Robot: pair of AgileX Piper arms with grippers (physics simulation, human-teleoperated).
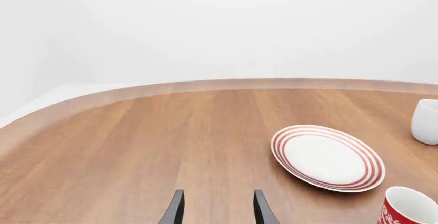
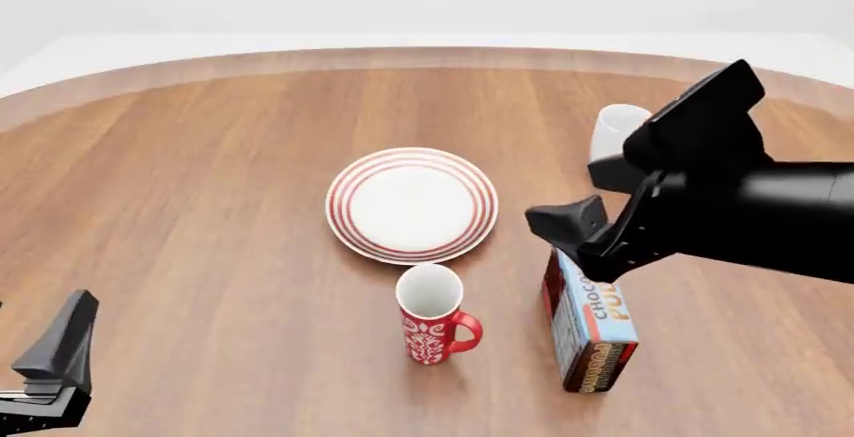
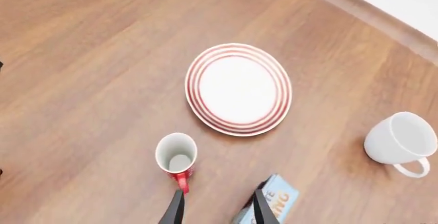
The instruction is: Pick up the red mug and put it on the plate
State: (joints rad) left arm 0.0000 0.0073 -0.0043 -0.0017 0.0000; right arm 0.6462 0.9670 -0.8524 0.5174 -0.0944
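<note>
My right jaws [image 3: 216, 208] hang open and empty above the box [image 2: 589, 329], lettered "CHOCO"; my left jaws [image 1: 217, 209] gape too. The red mug [image 2: 434, 316] stands upright just short of the plate [image 2: 411, 204]. Only my right wrist shows the white mug [image 3: 401, 140] whole.

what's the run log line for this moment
phase: approach | right claw: open, above box | mug: upright on table, near red-ringed white plate | left claw: open, idle

Red-patterned red mug [image 2: 433, 321], red-ringed white plate [image 2: 411, 204]
</note>
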